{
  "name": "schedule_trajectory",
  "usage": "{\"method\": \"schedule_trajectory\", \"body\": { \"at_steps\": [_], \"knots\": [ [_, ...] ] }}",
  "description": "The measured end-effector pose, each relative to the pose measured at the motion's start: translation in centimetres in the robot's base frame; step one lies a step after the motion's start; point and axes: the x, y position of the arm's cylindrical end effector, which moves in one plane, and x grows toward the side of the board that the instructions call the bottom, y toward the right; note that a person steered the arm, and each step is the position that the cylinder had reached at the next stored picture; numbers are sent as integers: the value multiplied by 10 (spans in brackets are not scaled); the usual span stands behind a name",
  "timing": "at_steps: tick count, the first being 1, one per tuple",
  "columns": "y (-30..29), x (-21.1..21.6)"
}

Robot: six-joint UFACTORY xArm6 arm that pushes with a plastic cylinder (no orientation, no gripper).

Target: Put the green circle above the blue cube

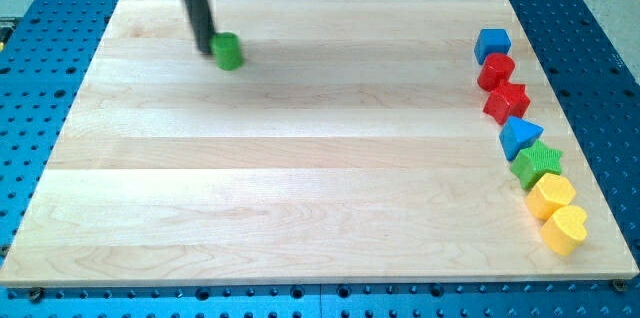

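No claw here, so nothing was gripped: my tip (206, 51) touched the green circle (229, 51) at its 9 o'clock. Blue cube (492, 43) sat far off at 3 o'clock. Circle looked light, rigid, slidey; shove dead-centre.

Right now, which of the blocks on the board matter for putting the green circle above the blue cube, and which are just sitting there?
Part of the job:
green circle, with my tip touching its left side
blue cube, at the view's top right

Just lying about:
red cylinder
red star
blue triangle
green star
yellow hexagon
yellow heart
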Motion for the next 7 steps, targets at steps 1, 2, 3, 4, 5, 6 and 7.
{"method": "schedule_trajectory", "body": {
  "at_steps": [1,2,3,4,5,6,7],
  "knots": [
    [42,-4],
    [-55,-2],
    [-75,32],
    [-43,27],
    [-4,33],
    [11,33],
    [92,29]
  ]
}}
